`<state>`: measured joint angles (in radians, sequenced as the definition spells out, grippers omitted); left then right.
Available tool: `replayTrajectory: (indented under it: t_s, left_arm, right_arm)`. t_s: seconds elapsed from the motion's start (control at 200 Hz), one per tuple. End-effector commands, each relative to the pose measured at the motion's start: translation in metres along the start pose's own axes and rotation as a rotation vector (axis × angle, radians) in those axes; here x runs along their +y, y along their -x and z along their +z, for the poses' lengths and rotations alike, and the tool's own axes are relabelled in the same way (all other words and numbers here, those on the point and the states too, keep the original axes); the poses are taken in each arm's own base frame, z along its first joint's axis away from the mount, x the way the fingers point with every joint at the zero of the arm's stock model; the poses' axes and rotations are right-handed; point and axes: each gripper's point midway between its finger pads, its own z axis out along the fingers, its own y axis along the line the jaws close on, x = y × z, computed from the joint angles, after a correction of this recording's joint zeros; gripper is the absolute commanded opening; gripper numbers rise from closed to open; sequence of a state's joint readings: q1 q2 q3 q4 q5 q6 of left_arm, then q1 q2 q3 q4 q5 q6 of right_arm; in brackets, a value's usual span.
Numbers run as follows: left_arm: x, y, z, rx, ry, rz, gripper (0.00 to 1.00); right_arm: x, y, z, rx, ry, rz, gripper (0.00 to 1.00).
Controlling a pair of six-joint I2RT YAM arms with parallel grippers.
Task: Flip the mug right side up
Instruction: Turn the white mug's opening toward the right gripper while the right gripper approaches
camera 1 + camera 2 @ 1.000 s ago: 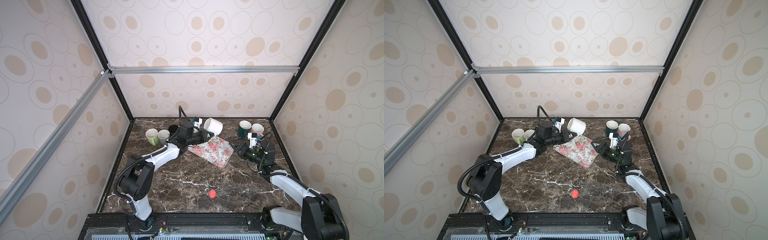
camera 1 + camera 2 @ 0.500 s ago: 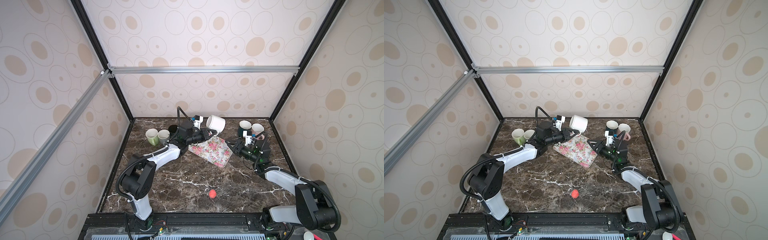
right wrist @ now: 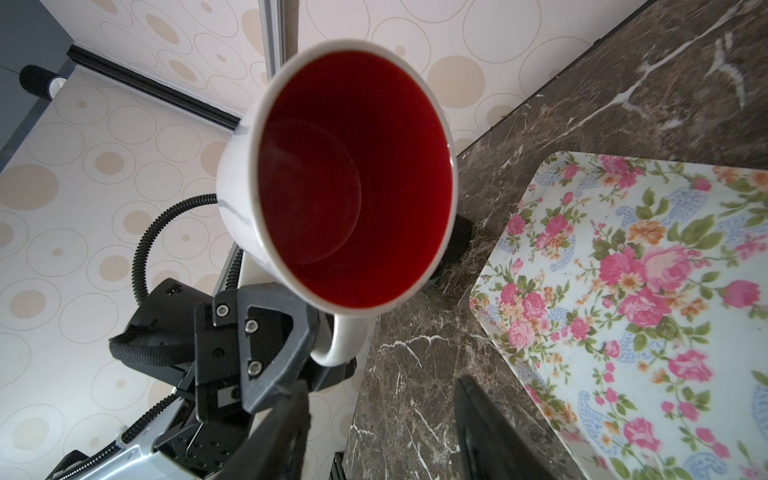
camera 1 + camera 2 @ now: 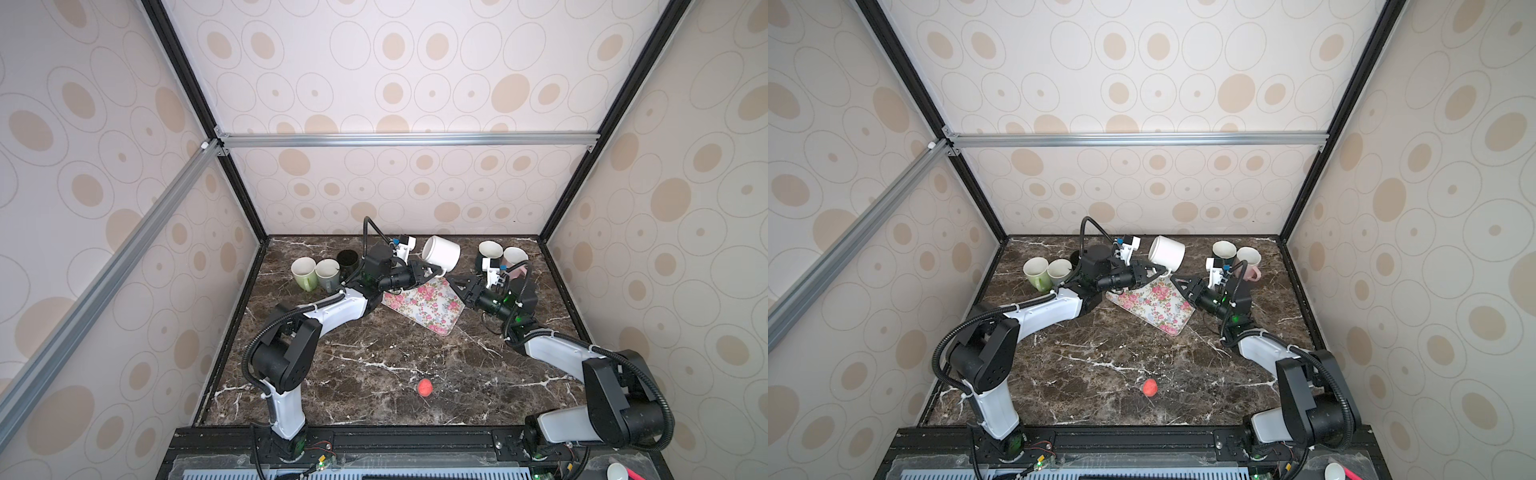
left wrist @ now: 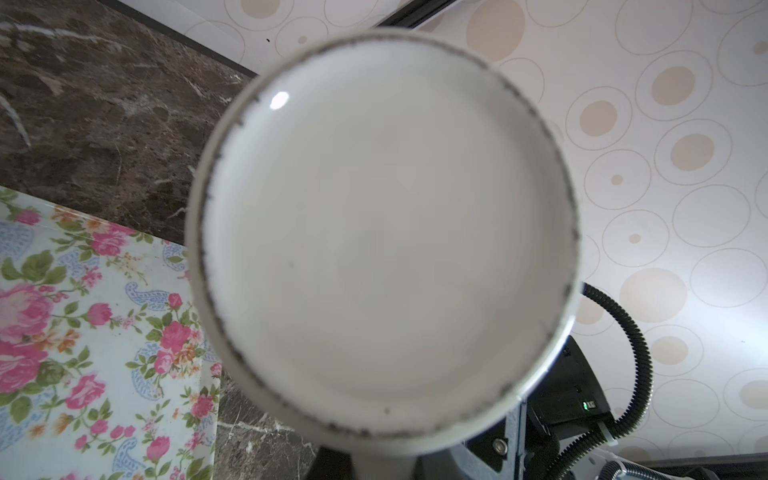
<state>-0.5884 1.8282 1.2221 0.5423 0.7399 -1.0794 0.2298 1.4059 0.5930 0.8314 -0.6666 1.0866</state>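
Observation:
A white mug point(image 4: 441, 250) point(image 4: 1168, 250) with a red inside hangs on its side above the far end of the floral tray point(image 4: 428, 305) point(image 4: 1154, 305). My left gripper point(image 4: 428, 272) point(image 4: 1152, 272) is shut on its handle point(image 3: 349, 336). The left wrist view is filled by the mug's flat base point(image 5: 382, 232). The mug's mouth point(image 3: 353, 178) faces my right gripper point(image 4: 457, 282) point(image 3: 380, 419), which stands open just right of the mug and slightly lower, touching nothing.
Green point(image 4: 303, 272), grey point(image 4: 327, 272) and black point(image 4: 347, 259) mugs stand at the back left. A dark mug point(image 4: 490, 251) and a pink one point(image 4: 515, 259) stand at the back right, behind the right wrist. A red ball point(image 4: 425, 387) lies near the front.
My right gripper has moved left toward the mug and its jaws have narrowed a little. The left gripper has shifted the held mug slightly to the right.

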Motion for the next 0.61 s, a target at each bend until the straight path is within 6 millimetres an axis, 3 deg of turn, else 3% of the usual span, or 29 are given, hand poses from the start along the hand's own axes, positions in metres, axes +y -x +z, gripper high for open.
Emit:
replayTrajectory:
  t_s: [0.0, 0.295, 0.6]
  left_arm:
    - [-0.072, 0.025, -0.001, -0.052, -0.193, 0.139, 0.00]
    - [-0.077, 0.014, 0.005, -0.013, -0.233, 0.120, 0.00]
    - [-0.059, -0.002, 0.018, 0.053, -0.245, 0.097, 0.00]
  right_arm:
    - [0.021, 0.006, 0.004, -0.003, 0.076, -0.025, 0.56]
    - [0.023, 0.007, 0.005, -0.007, 0.098, -0.025, 0.46]
    - [0.028, 0.010, 0.006, -0.012, 0.110, -0.035, 0.40]
